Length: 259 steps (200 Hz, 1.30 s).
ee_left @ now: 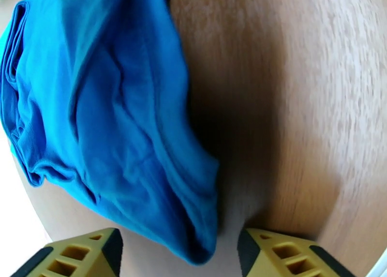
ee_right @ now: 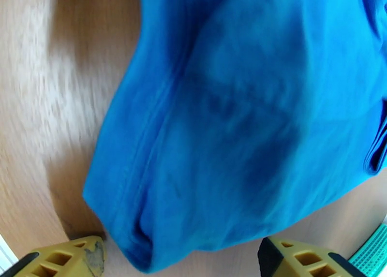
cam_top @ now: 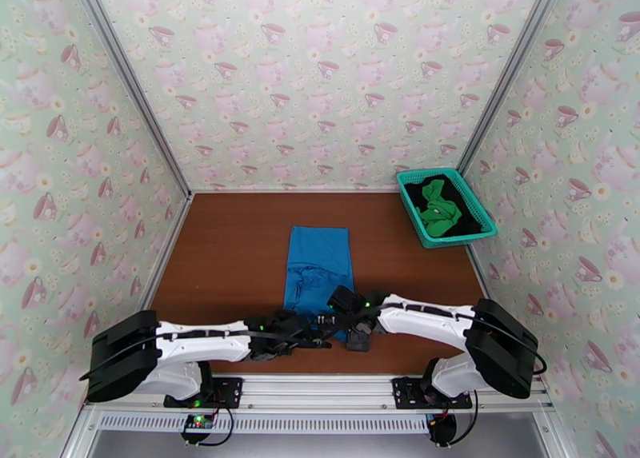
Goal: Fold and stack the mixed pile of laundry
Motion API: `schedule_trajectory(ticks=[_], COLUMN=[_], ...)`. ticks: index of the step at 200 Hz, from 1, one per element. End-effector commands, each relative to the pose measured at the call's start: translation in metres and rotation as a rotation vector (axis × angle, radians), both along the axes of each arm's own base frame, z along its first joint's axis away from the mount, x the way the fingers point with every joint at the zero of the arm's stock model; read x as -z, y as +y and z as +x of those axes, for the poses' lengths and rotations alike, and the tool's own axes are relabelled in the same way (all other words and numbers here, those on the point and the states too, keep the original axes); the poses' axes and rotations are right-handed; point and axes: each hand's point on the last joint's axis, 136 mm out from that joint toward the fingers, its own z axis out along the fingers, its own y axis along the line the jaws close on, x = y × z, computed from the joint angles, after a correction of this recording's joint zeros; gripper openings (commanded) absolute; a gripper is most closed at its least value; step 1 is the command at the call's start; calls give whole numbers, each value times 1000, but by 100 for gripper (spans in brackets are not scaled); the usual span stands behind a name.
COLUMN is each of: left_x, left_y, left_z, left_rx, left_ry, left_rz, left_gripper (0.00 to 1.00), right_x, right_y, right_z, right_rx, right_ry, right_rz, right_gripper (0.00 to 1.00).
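The left claw (ee_left: 186, 256) is spread, with a near corner of the blue shirt (ee_left: 111, 118) between its fingers, unpinched. The right claw (ee_right: 186, 261) is spread likewise at the other near corner. The shirt lies as a long folded strip mid-desk (cam_top: 232, 252), its near end rumpled. Far right, the teal basket (cam_top: 460, 239) holds the green garment (cam_top: 438, 208) atop the black garment (cam_top: 415, 190).

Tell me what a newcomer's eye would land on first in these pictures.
The bright blue shirt stands out first, lying as a long strip in the middle of the brown table. At its near end the left gripper and the right gripper both stand open, with cloth between the fingers. At the far right, a teal basket holds a green garment and a black garment.
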Motion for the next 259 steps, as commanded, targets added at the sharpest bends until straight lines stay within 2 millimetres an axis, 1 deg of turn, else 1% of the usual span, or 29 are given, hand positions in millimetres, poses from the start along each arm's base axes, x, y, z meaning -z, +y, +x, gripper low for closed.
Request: schedule_trajectory(ticks=[1,11,27,42,56,62,66,69,72,77,87,91,93,95,112,124,141,158,175,186,197,211,228,238,242,244,247,259], left_x=[17,20,26,31,36,38,39,40,41,42,42,41,40,39,26,7,-29,-73,-116,-138,-153,-161,-161,-159,-151,-159,-159,-150], left_y=[-6,-6,-5,-3,-1,0,0,1,2,3,4,4,3,3,0,-6,-12,-17,-15,-12,-9,-5,-7,-10,-10,-12,-13,-14], left_z=[9,10,11,10,7,6,5,5,5,6,7,8,9,10,18,27,43,59,80,96,111,132,160,178,182,188,195,218], left_rx=[-7,-7,-9,-13,-18,-21,-24,-26,-31,-39,-50,-55,-58,-60,-80,-89,-89,-76,-93,-119,-141,-153,-164,-176,-180,-181,-188,-207], left_ry=[6,11,29,55,90,106,116,122,126,127,139,141,140,138,115,69,-31,-145,-231,-261,-271,-285,-286,-271,-253,-266,-267,-254], left_rz=[-34,-26,-10,6,34,50,57,65,72,82,100,104,105,105,80,27,-56,-154,-251,-309,-349,-358,-362,-375,-370,-385,-389,-379], left_gripper=[61,58,53,47,38,35,29,19,13,7,2,0,0,0,0,0,0,0,0,0,0,0,0,0,0,0,0,0], right_x=[9,13,20,23,22,21,20,19,18,16,11,9,7,6,-7,-21,-51,-86,-119,-137,-150,-159,-162,-158,-156,-156,-155,-146], right_y=[7,8,7,5,4,4,4,4,4,4,5,6,6,7,10,12,17,18,18,18,18,17,17,16,17,17,17,19], right_z=[-2,-1,-1,-2,-1,-1,0,0,1,2,4,4,4,5,10,14,27,45,65,79,94,115,144,162,170,174,179,199], right_rx=[-47,-49,-50,-51,-49,-49,-50,-50,-49,-48,-48,-47,-47,-47,-39,-30,8,53,95,125,155,190,234,270,282,288,299,326], right_ry=[-6,-1,5,13,9,3,-3,-7,-8,-15,-29,-34,-36,-41,-79,-103,-168,-235,-278,-303,-317,-335,-344,-342,-341,-342,-342,-338], right_rz=[-4,-18,-41,-56,-55,-54,-52,-51,-49,-44,-34,-30,-26,-23,13,62,169,278,369,420,454,462,454,445,443,444,444,434], right_gripper=[84,80,72,60,47,43,40,38,35,29,16,9,3,0,0,0,0,0,0,0,0,0,0,0,0,0,0,0])
